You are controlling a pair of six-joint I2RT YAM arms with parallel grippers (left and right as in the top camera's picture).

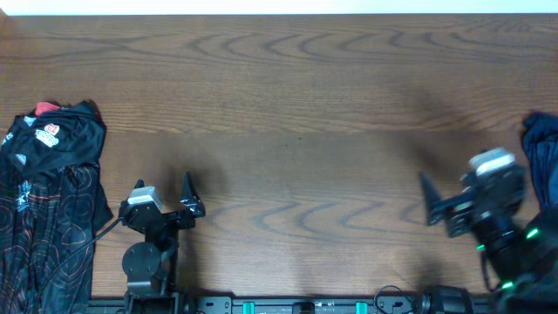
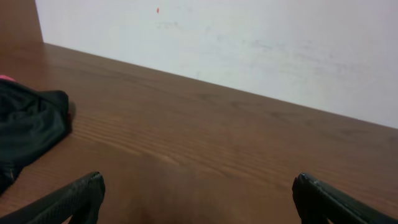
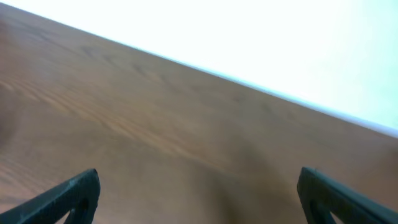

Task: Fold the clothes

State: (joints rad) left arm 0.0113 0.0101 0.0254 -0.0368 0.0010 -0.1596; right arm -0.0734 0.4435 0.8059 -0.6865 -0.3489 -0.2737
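Note:
A black jersey (image 1: 48, 201) with thin red lines and a white-red logo lies crumpled at the table's left edge. In the left wrist view it (image 2: 28, 124) shows at the far left. A dark blue garment (image 1: 542, 157) lies at the right edge, partly cut off by the frame. My left gripper (image 1: 192, 194) (image 2: 198, 183) stands open and holds nothing, to the right of the jersey and apart from it. Left of the blue garment, my right gripper (image 1: 429, 205) (image 3: 199, 174) is also open and holds nothing, with only bare wood between its fingers.
The wooden table (image 1: 296, 105) stretches between the two garments. A pale wall (image 2: 249, 43) runs along its far edge. The arms' bases and a rail (image 1: 296, 305) sit at the near edge.

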